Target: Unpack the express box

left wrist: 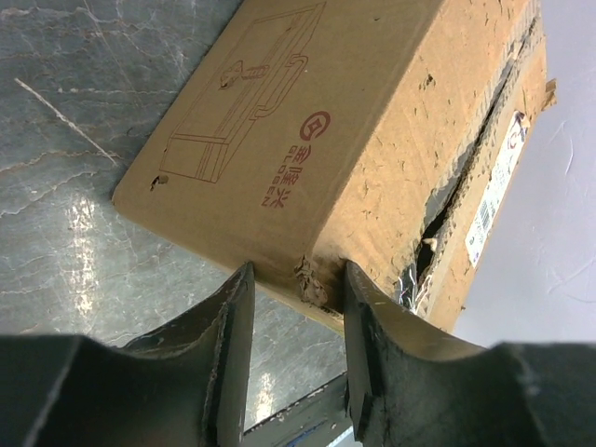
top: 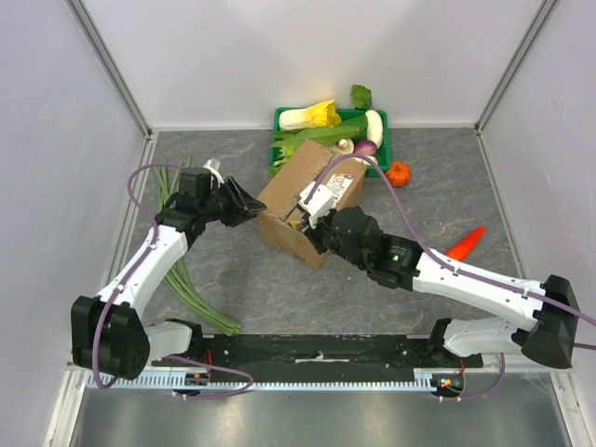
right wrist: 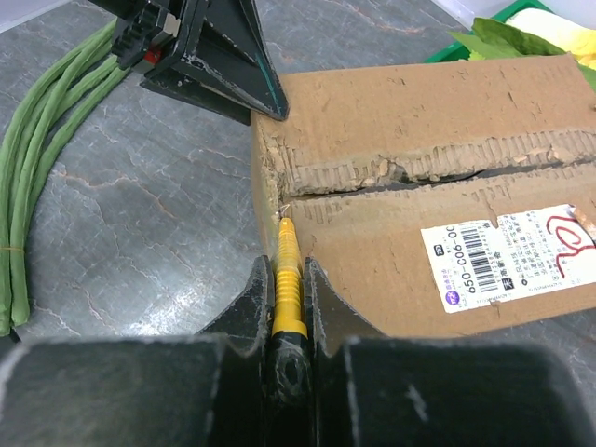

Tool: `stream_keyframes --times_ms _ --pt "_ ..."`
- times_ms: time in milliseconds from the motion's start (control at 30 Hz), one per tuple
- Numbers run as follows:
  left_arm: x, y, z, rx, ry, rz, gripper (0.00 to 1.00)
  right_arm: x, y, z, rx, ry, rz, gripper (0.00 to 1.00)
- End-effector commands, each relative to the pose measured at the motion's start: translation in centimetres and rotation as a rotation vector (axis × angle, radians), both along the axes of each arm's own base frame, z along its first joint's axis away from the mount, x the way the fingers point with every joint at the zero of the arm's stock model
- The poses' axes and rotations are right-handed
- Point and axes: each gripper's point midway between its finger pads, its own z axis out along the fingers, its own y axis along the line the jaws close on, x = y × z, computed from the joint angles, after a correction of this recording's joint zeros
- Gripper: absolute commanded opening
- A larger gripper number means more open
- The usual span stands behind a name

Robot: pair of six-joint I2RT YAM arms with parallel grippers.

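Note:
The express box [top: 312, 196], a brown cardboard carton with a white label [right wrist: 507, 256], lies tilted in mid-table. Its top seam [right wrist: 419, 172] is ragged and split along its length. My right gripper [right wrist: 289, 279] is shut on a yellow ribbed cutter [right wrist: 288, 265], whose tip sits at the seam's left end on the box's edge. My left gripper [left wrist: 298, 279] is at the box's left corner with its jaws apart. The crumpled corner [left wrist: 312, 279] lies between the tips, and the right finger [left wrist: 358, 298] touches the cardboard. What is inside the box is hidden.
A green tray [top: 279, 115] of vegetables stands just behind the box. Long green beans [top: 182, 270] lie on the left by the left arm. A small orange pumpkin [top: 399, 173] and a carrot [top: 466, 242] lie to the right. White walls enclose the table.

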Motion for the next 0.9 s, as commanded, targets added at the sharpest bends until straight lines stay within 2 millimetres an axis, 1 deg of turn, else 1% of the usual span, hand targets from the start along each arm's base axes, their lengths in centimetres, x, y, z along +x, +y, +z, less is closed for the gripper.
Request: stream_keyframes --times_ms 0,67,133,200,233,267,300,333,433,467,533,567,600,633,667,700,733,767,800,833,867 --pt "-0.2 2.3 -2.5 0.085 0.060 0.087 0.34 -1.3 -3.5 -0.5 -0.097 0.034 -0.045 0.00" --pt "-0.1 2.0 -2.0 0.074 0.042 0.073 0.37 -1.2 -3.8 1.3 -0.063 0.015 -0.059 0.00" --pt "-0.1 1.7 -1.5 0.061 0.021 0.055 0.40 -1.2 -3.9 3.7 -0.008 -0.008 -0.061 0.00" --pt "0.0 1.2 -0.5 0.039 -0.013 0.028 0.48 -1.3 -3.9 5.2 0.036 -0.018 -0.069 0.00" --pt "0.1 1.0 -0.1 0.032 -0.030 0.017 0.51 -1.0 -4.1 6.5 0.066 -0.033 -0.088 0.00" --pt "0.0 0.7 0.5 0.017 -0.046 -0.002 0.57 -0.8 -4.3 7.1 0.081 -0.044 -0.107 0.00" --pt "0.2 0.5 1.2 0.007 -0.072 -0.016 0.62 -0.6 -4.5 7.9 0.108 -0.051 -0.132 0.00" --pt "0.0 0.1 2.0 -0.010 -0.097 -0.044 0.68 0.1 -5.4 8.6 0.122 -0.070 -0.193 0.00" --pt "-0.2 -0.5 3.8 -0.039 -0.166 -0.085 0.76 1.4 -6.9 10.0 0.149 -0.114 -0.308 0.00" --pt "-0.3 -0.6 4.8 -0.045 -0.199 -0.090 0.77 2.2 -8.3 10.2 0.136 -0.137 -0.393 0.00" --pt "-0.4 -0.6 5.9 -0.048 -0.246 -0.100 0.78 3.5 -9.5 10.3 0.112 -0.156 -0.483 0.00" --pt "-0.6 -0.5 6.6 -0.047 -0.273 -0.102 0.78 4.2 -10.2 10.0 0.089 -0.163 -0.535 0.00" --pt "-0.8 -0.5 6.9 -0.045 -0.284 -0.102 0.78 4.8 -10.8 10.1 0.086 -0.164 -0.568 0.00" --pt "-0.8 -0.2 6.9 -0.033 -0.293 -0.093 0.76 6.1 -12.0 10.0 0.092 -0.157 -0.617 0.00" --pt "-0.9 0.0 6.8 -0.025 -0.292 -0.082 0.75 7.1 -12.4 9.4 0.090 -0.141 -0.633 0.00" --pt "-1.2 0.3 7.0 -0.018 -0.300 -0.071 0.72 7.9 -12.2 9.1 0.106 -0.112 -0.608 0.00" --pt "-1.3 0.9 6.2 0.005 -0.278 -0.037 0.67 9.6 -14.0 8.8 0.118 -0.096 -0.660 0.00" --pt "-1.5 1.3 6.0 0.014 -0.276 -0.015 0.65 10.9 -14.1 7.6 0.095 -0.078 -0.671 0.00" --pt "-1.8 1.7 6.4 0.020 -0.296 0.010 0.63 11.9 -14.1 7.4 0.089 -0.066 -0.666 0.00" --pt "-2.0 2.7 5.3 0.046 -0.268 0.063 0.61 13.4 -15.7 6.9 0.076 -0.054 -0.715 0.00" --pt "-2.1 3.0 5.1 0.053 -0.265 0.085 0.59 14.5 -15.7 5.6 0.050 -0.028 -0.722 0.00"
